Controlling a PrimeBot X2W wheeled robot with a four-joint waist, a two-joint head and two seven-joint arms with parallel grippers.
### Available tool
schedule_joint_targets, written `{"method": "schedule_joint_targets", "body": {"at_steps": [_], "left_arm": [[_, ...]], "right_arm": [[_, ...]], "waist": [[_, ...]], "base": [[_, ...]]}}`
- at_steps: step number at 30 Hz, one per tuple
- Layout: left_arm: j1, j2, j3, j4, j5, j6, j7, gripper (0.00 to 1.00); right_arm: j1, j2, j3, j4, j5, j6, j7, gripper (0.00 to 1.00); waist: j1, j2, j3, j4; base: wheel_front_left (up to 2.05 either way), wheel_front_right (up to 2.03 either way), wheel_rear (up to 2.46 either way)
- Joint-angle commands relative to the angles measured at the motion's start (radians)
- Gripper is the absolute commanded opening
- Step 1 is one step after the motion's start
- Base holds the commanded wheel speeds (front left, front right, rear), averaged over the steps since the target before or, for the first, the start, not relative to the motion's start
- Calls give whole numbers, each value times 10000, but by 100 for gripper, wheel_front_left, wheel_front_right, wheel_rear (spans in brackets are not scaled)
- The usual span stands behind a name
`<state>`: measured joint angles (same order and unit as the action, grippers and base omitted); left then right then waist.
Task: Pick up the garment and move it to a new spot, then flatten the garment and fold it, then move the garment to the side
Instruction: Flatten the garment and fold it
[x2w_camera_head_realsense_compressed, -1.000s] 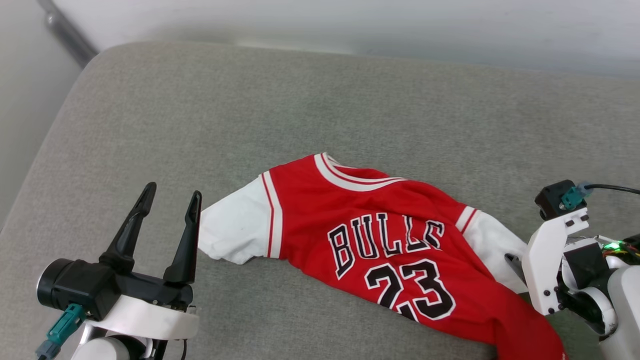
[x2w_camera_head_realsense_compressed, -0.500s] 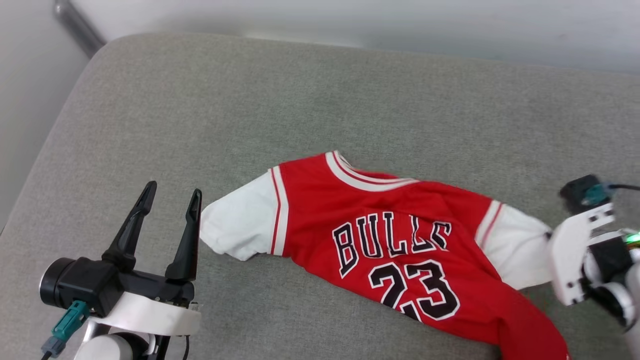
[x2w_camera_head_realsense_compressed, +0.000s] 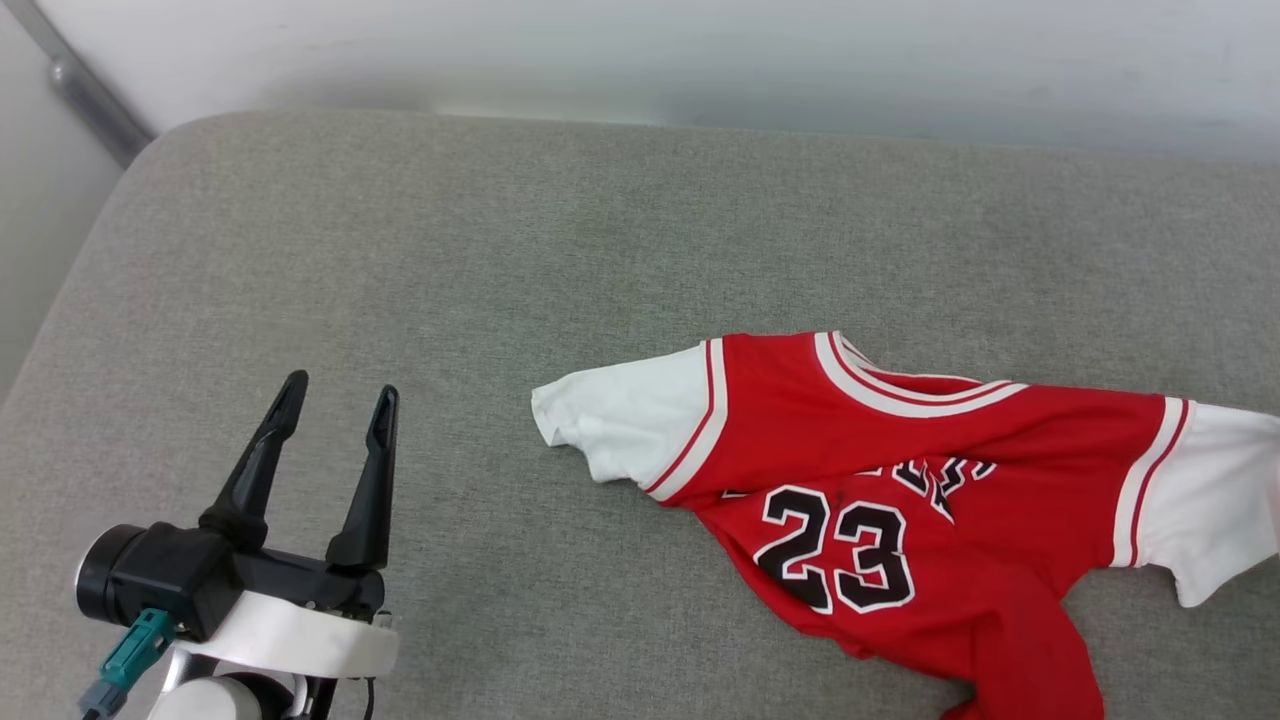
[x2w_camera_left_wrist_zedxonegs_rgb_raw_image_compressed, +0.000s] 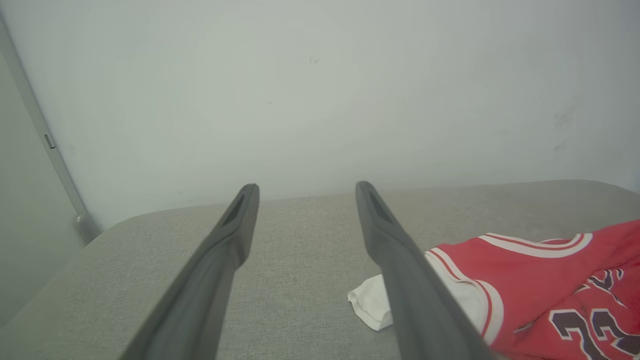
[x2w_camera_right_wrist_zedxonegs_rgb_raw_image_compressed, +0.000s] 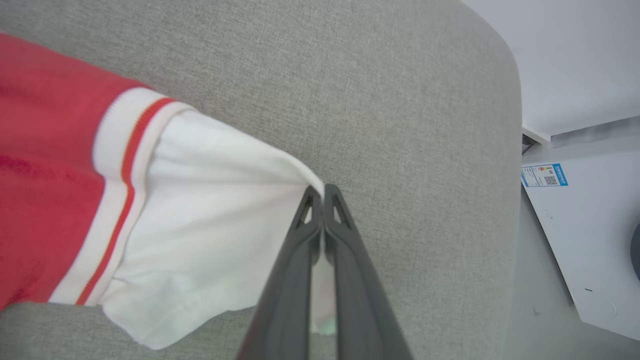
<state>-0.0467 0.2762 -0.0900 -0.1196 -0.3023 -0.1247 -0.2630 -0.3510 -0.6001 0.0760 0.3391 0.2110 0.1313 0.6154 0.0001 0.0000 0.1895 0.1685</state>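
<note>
The garment (x2w_camera_head_realsense_compressed: 900, 490), a red jersey with white sleeves and a black "23", lies rumpled on the grey cushion (x2w_camera_head_realsense_compressed: 500, 260) at the right, its right sleeve reaching the frame edge. In the right wrist view my right gripper (x2w_camera_right_wrist_zedxonegs_rgb_raw_image_compressed: 320, 192) is shut on the edge of the garment's white sleeve (x2w_camera_right_wrist_zedxonegs_rgb_raw_image_compressed: 210, 220), pulling it taut. My left gripper (x2w_camera_head_realsense_compressed: 335, 400) stands open at the lower left, apart from the left sleeve (x2w_camera_head_realsense_compressed: 620, 420), with nothing between its fingers. The left wrist view has the garment (x2w_camera_left_wrist_zedxonegs_rgb_raw_image_compressed: 540, 280) to the right of the left gripper (x2w_camera_left_wrist_zedxonegs_rgb_raw_image_compressed: 305, 192).
A pale wall (x2w_camera_head_realsense_compressed: 700, 50) runs behind the cushion, with a grey pipe (x2w_camera_head_realsense_compressed: 80, 85) at the far left. Past the cushion's right edge stands a white cabinet with a label (x2w_camera_right_wrist_zedxonegs_rgb_raw_image_compressed: 545, 175). Bare cushion stretches left of and behind the garment.
My right gripper has shut on the white sleeve and drawn the garment to the right, stretching it. The head camera has shifted. The left gripper has kept still.
</note>
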Motion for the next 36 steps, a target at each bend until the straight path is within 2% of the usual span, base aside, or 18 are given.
{"method": "schedule_joint_targets", "body": {"at_steps": [1,8,11,15,20,23,28,29,32,36], "left_arm": [[-27,35,-24,54,17,-28,-26,100],[-259,58,-16,359,-97,-35,-26,100],[-200,109,72,486,-165,-41,-26,100],[-71,177,250,597,-280,-46,-26,100],[-107,404,396,666,-383,-48,-9,100],[-379,644,370,754,-642,-46,371,100],[-1177,1687,-340,850,-1531,-52,1901,100],[-1177,1687,-340,850,-1531,-52,1901,100],[-1940,2519,-921,911,-2616,-53,3366,100],[-2861,3468,-1512,1300,-3841,-42,5848,100]], "right_arm": [[83,41,20,247,8,-10,-210,100],[-235,590,216,717,-247,-10,-2054,100],[-122,1156,35,435,-133,-8,-2890,100],[242,1724,-380,-342,-280,-10,-3969,100],[912,2828,-1316,-1664,-80,-10,-5323,100],[1431,3629,-1888,-2487,4,-8,-6106,100],[1980,4577,-2347,-3558,-119,-8,-7024,100],[1980,4577,-2347,-3558,-119,-8,-7024,100],[2100,4877,-2482,-3955,-198,-8,-7282,100],[2050,5090,-2561,-4295,-343,-8,-7387,100]], "waist": [[-1,0,40,-61],[-1,0,-71,-410],[-1,0,-272,-650],[-1,0,-515,-1052],[-1,0,-639,-1562],[-1,0,-565,-1877],[-1,0,-259,-2329],[-1,0,-259,-2329],[-1,0,16,-2535],[-1,0,319,-2753]], "base": [[0,0,0],[0,0,0],[0,0,0],[0,0,0],[0,0,0],[0,0,0],[0,0,0],[0,0,0],[0,0,0],[0,0,0]]}}
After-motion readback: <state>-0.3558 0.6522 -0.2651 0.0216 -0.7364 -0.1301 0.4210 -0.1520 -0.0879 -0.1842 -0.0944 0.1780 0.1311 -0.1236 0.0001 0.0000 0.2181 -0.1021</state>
